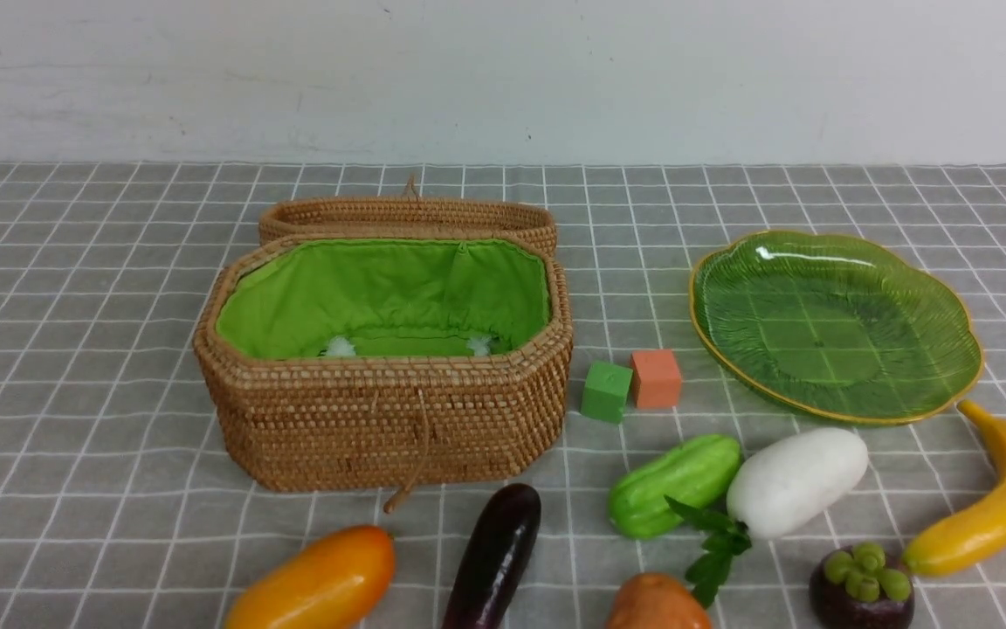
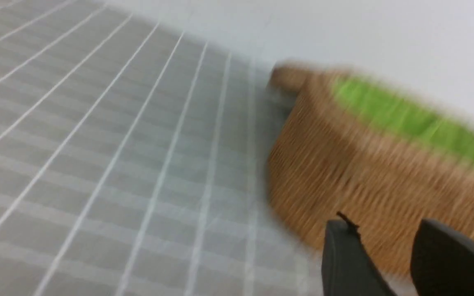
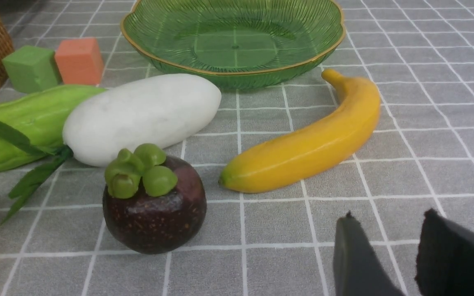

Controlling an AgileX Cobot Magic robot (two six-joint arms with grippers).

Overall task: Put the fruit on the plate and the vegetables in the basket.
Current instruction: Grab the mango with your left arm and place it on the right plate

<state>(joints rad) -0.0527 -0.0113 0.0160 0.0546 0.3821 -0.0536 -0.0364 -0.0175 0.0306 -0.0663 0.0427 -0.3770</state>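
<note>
Cloth (image 1: pixel 119 288) — grey, white-gridded — meets a plain white wall (image 1: pixel 503 70); left gripper (image 2: pixel 383 234) and right gripper (image 3: pixel 389 230) both parted, empty.

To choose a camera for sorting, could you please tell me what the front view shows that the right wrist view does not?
Only the front view shows the mango, the eggplant, and the basket's lid and green lining. Only the right wrist view shows the right gripper, with its jaws apart and empty. Both show the plate, banana, mangosteen, radish, gourd, green cube and orange cube.
</note>
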